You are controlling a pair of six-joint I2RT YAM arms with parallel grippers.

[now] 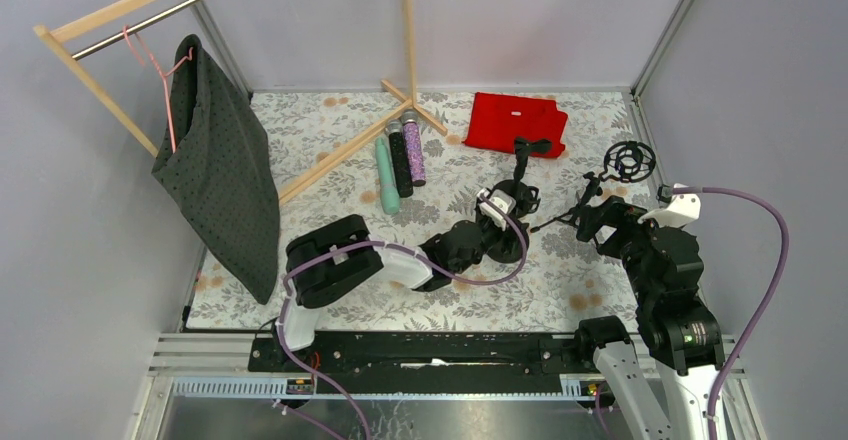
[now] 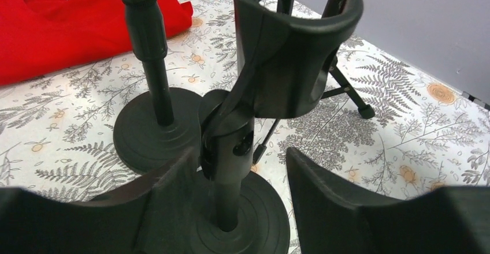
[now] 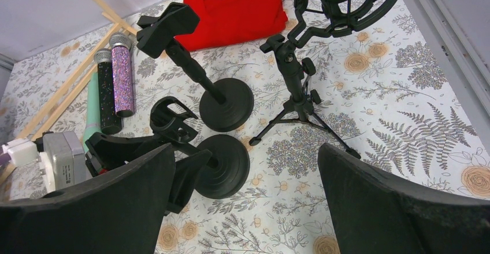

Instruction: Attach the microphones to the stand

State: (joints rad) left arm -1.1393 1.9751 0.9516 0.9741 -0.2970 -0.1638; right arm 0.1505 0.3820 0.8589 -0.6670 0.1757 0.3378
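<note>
Three microphones lie side by side at the back centre: mint-green (image 1: pixel 386 175), black (image 1: pixel 399 160) and glittery purple (image 1: pixel 413 152). They also show in the right wrist view, purple (image 3: pixel 122 81) beside black (image 3: pixel 106 95). Two round-base stands with clips stand mid-table: the near one (image 1: pixel 503 235) and the far one (image 1: pixel 521 160). A tripod stand with a ring shock mount (image 1: pixel 629 160) is to their right. My left gripper (image 1: pixel 473 245) is open, its jaws on either side of the near stand's post (image 2: pixel 228 190) below its clip (image 2: pixel 294 52). My right gripper (image 1: pixel 592 212) is open and empty near the tripod (image 3: pixel 297 101).
A red shirt (image 1: pixel 515 123) lies at the back. A wooden clothes rack (image 1: pixel 340 155) reaches across the back left, with a dark garment (image 1: pixel 220 170) on a pink hanger. Grey walls close in the table on three sides.
</note>
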